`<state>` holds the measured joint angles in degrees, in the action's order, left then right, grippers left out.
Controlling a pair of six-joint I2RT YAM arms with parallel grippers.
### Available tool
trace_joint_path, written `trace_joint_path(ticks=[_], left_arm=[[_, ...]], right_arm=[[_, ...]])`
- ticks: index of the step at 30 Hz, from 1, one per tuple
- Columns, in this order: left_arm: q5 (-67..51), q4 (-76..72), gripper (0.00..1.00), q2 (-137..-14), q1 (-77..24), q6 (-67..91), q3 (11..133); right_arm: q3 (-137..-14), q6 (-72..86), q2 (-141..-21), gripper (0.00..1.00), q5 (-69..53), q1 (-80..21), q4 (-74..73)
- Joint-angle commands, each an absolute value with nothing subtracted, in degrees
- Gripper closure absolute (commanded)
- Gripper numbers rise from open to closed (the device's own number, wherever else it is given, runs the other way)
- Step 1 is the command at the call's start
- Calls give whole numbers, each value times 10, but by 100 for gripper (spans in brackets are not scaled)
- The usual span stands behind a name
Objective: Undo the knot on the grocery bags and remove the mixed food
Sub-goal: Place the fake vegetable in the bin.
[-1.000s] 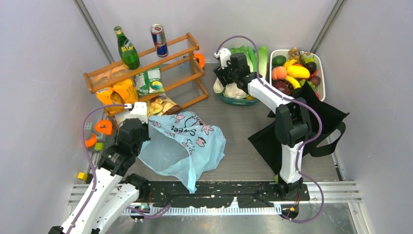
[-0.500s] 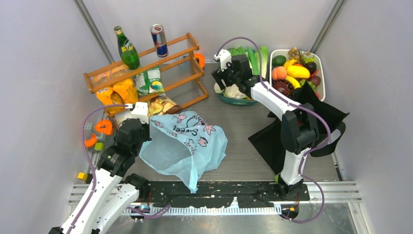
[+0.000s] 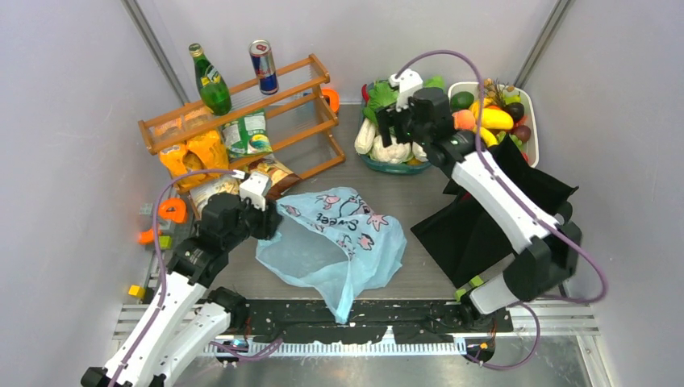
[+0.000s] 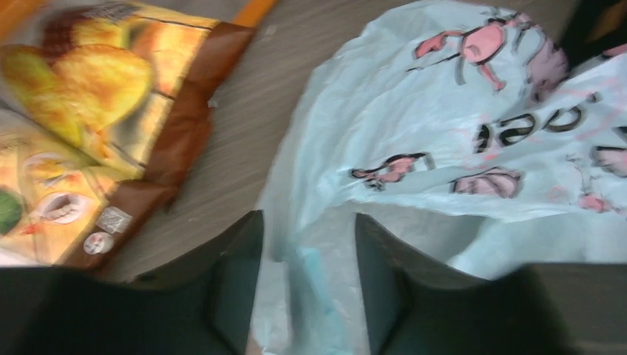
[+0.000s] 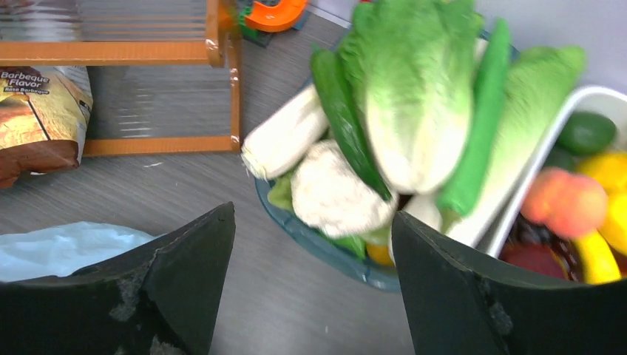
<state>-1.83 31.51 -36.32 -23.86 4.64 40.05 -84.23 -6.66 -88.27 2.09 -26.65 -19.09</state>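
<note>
Light-blue bag (image 3: 339, 234) plastic lies inside the slightly parted left end effector (image 4: 307, 218); right end effector (image 5: 312, 214) gapes wide above vegetables (image 5: 414, 111).

**Table layout, overhead view**

A rack (image 3: 242, 113) stands in the upper left of the frame, with a bottle (image 3: 208, 79) and a can (image 3: 263, 67) on top of it and crisp packets (image 3: 193, 149) beneath it. One further packet (image 3: 270, 171) lies just below the rack, beside the upper left edge of the plastic bag (image 3: 339, 234), which lies at centre. At upper centre the vegetables (image 3: 387, 149) lie in a bowl (image 3: 391, 168). Just right of the bowl is a tub (image 3: 533, 121) holding fruit (image 3: 494, 118). The fabric tote (image 3: 460, 238) lies right of the plastic bag, apart from it and below the tub.
</note>
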Motion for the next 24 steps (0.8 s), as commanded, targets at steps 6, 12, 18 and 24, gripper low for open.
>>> trace_joint_path(ticks=[6, 12, 18, 24], left_arm=[[-165, 270, 1, -344, -236, 74, 460], [-191, 289, 0, -388, -236, 115, 561], [-226, 242, 1, -447, -236, 194, 550], [-249, 89, 10, -515, -263, 315, 412]], right_arm=[[-831, 65, -682, 1, 169, -230, -391], [-857, 98, -619, 4, 243, -187, -542], [-801, 130, -568, 5, 265, -152, -569], [-694, 150, -542, 4, 194, -143, -465]])
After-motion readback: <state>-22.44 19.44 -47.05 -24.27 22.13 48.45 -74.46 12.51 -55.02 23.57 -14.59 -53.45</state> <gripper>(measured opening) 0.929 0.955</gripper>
